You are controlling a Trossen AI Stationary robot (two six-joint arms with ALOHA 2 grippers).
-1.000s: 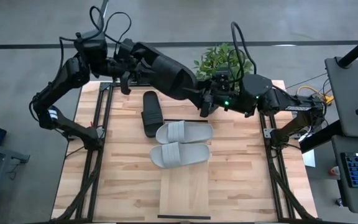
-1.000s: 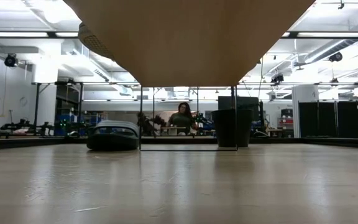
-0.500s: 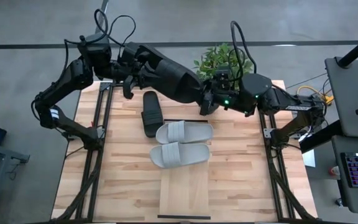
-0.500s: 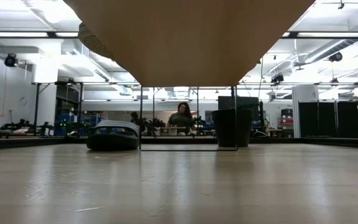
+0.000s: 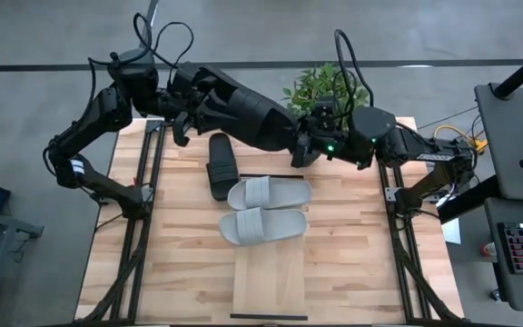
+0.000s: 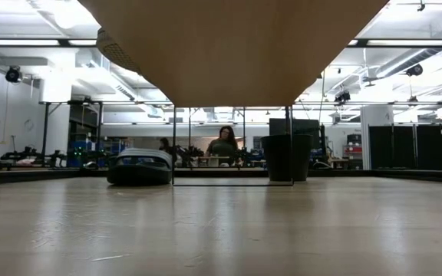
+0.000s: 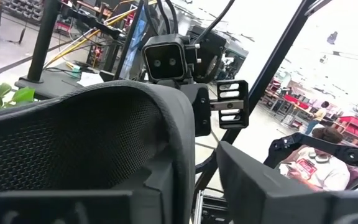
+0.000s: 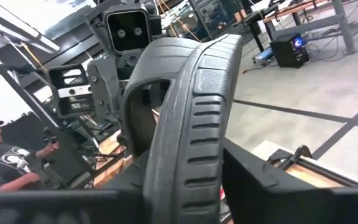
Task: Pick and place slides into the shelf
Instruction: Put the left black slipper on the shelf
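Observation:
One black slide (image 5: 243, 113) hangs in the air over the table's far edge, between my two grippers. My right gripper (image 5: 291, 143) is shut on its right end. My left gripper (image 5: 200, 95) stands open around its left end (image 7: 73, 137); a gap shows between the slide and one finger (image 7: 272, 186). The other black slide (image 5: 221, 165) lies sole-down on the table, and it also shows in the low view (image 6: 139, 167). Two grey slides (image 5: 269, 193) (image 5: 263, 225) lie sole-down across the far part of the shelf (image 5: 269, 282). My right gripper pinches the black slide's right end (image 8: 188, 162) between its two fingers. It comes level from the table's right side, pointing along the slide. The slide stands on edge, lifted clear of the table. My left gripper: whether a finger still touches the slide, I cannot tell.
A potted plant (image 5: 320, 86) stands at the far edge behind the right gripper; its pot (image 6: 286, 157) shows in the low view. Black arm frames (image 5: 143, 227) (image 5: 402, 245) run along both table sides. A person (image 6: 225, 146) sits far behind the table.
The black slide has stayed aloft between the two grippers. My left gripper has shifted slightly at the slide's left end.

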